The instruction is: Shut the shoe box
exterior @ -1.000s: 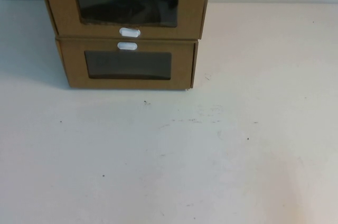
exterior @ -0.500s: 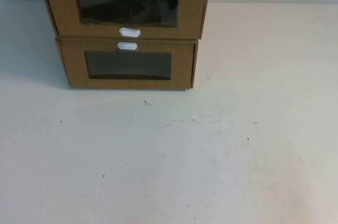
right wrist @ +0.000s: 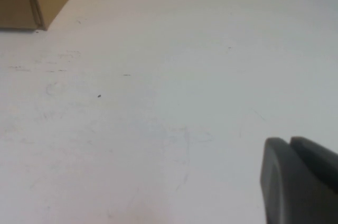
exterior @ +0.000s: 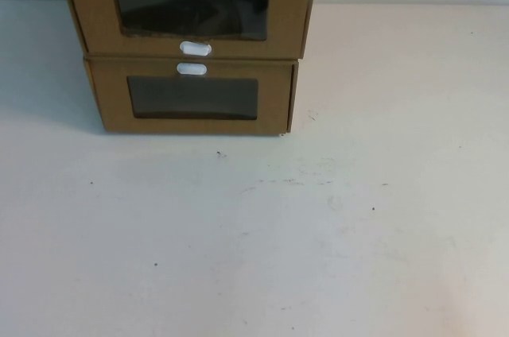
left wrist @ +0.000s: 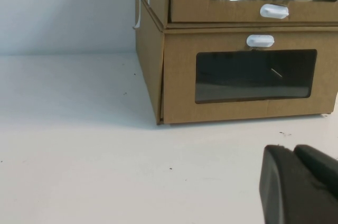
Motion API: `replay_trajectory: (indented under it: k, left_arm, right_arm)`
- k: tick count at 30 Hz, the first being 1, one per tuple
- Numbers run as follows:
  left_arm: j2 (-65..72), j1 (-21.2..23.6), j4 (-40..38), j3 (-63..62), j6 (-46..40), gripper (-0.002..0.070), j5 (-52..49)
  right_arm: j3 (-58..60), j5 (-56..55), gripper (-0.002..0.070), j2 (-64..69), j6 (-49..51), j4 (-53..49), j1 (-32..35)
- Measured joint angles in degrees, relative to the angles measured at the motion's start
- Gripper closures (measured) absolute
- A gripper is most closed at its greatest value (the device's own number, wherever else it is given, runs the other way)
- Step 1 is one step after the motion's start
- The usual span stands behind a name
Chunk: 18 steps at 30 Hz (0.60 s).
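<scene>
A: Where's the shoe box (exterior: pixel 189 15)?

B: Upper left-centre of the high view, stacked on top of the other cardboard box (exterior: pixel 191 98). Both are brown cardboard. The shoe box has a dark rectangular window (exterior: pixel 190 11) in its front and a small white oval pull tab (exterior: pixel 196 48) just below it. The lower box's tab (exterior: pixel 192 69) sits above its own window, so the two tabs nearly meet.

A: Orientation?

B: Its front faces the bottom of the frame, toward the camera, and the front's long side runs left-right across the picture. That front looks about flush with its sleeve, though this cannot be told for sure.

A: Pincers?

B: Neither shows in the high view. The left pincer (left wrist: pixel 301 184) is a dark shape in the lower right of the left wrist view, above the white surface (exterior: pixel 254 234), apart from the boxes and holding nothing; its fingers look pressed together. The right pincer (right wrist: pixel 301 179) is in the lower right of the right wrist view, above bare surface and well away from the box corner, also holding nothing with fingers together.
</scene>
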<state>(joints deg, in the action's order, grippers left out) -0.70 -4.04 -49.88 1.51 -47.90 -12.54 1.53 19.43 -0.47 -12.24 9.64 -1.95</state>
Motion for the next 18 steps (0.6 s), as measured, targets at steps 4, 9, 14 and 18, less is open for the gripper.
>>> replay_trajectory:
  k: [4,9,14,18]
  left_arm:
    - [0.0,0.0,0.0,0.0,0.0,0.0677,0.0]
    - [0.0,0.0,0.0,0.0,0.0,0.0677,0.0]
    - [0.0,0.0,0.0,0.0,0.0,0.0677,0.0]
    - [0.0,0.0,0.0,0.0,0.0,0.0677,0.0]
  right_arm:
    - [0.0,0.6,0.0687,0.0,-0.49,1.13,0.0]
    - [0.0,0.57,0.0687,0.0,-0.56,1.26,0.0]
    - [0.0,0.57,0.0687,0.0,-0.56,1.26,0.0]
    - [0.0,0.57,0.0687,0.0,-0.65,1.26,0.0]
